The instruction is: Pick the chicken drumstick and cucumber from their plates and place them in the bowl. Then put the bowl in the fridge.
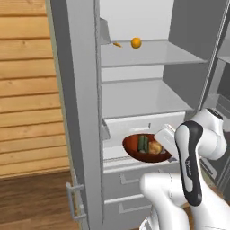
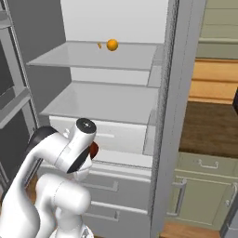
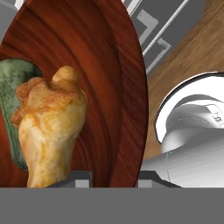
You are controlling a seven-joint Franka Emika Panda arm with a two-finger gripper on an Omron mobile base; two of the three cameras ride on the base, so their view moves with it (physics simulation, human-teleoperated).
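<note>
Risk: wide shallow reddish-brown bowl (image 1: 134, 150) rides tilted on one-sided rim hold; could tip or slip, spilling contents, or strike fridge ledge beneath on way in.

Pincer (image 3: 114, 178) clamped narrow on bowl rim, one dark tip either side of wall.

Bowl hangs at open tall grey fridge (image 1: 81, 90), just above lower white ledge, below translucent glass shelves. Inside bowl: lumpy golden-brown chicken drumstick (image 3: 50, 124) touching short dark green cucumber (image 3: 15, 87).

Round orange fruit (image 1: 136, 42) on fridge top shelf.
</note>
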